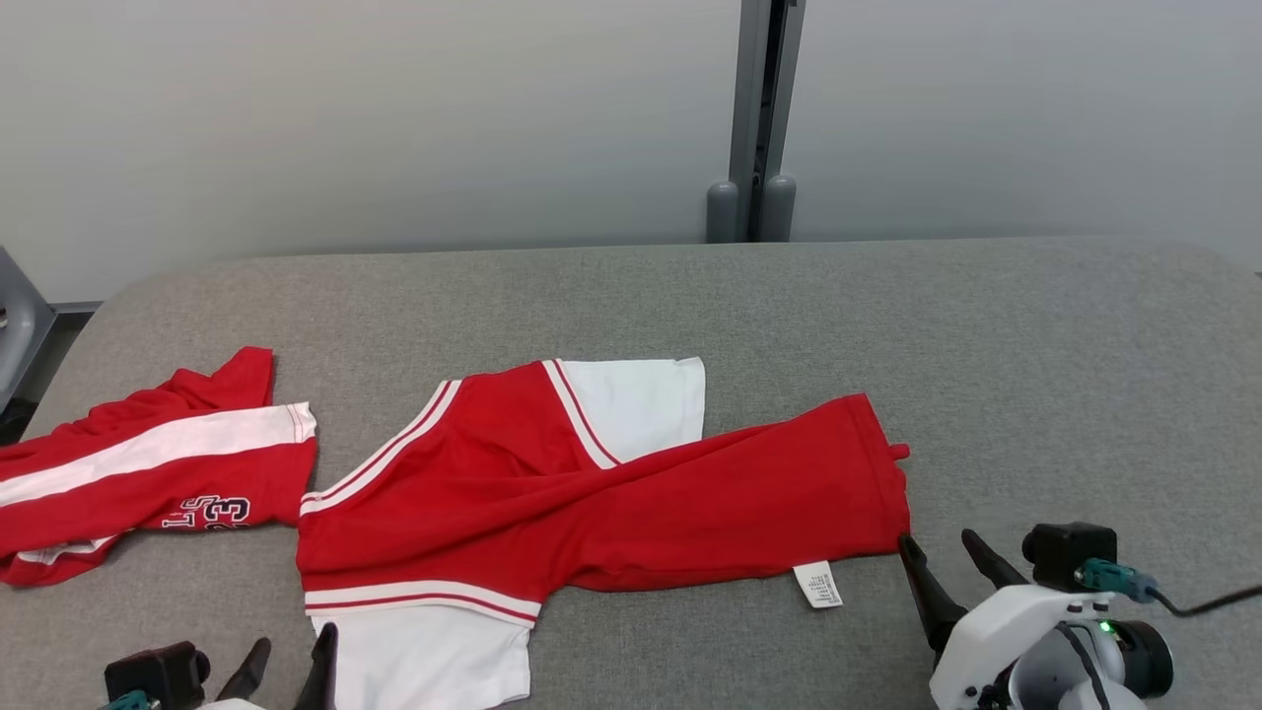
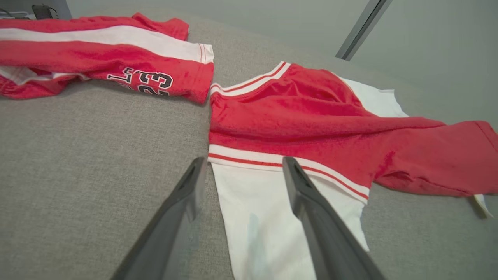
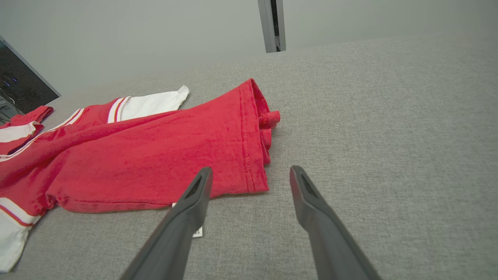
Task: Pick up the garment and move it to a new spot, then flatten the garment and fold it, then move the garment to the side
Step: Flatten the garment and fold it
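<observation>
Grey fabric is seen covering the worktop (image 1: 986, 345), backed by a pale wall (image 1: 394, 118). The red garment (image 1: 611, 503) with white sleeves is laid partly folded across the middle of the worktop, a white label (image 1: 818, 584) showing at its near edge. A second red garment (image 1: 148, 473) is bunched just beside it on the left. The left end effector (image 1: 295, 639) is held open by the near white sleeve. The right end effector (image 1: 937, 538) is held open, its 2 fingers near the red hem.

Garment (image 1: 611, 493) right of second garment (image 1: 148, 473)
</observation>
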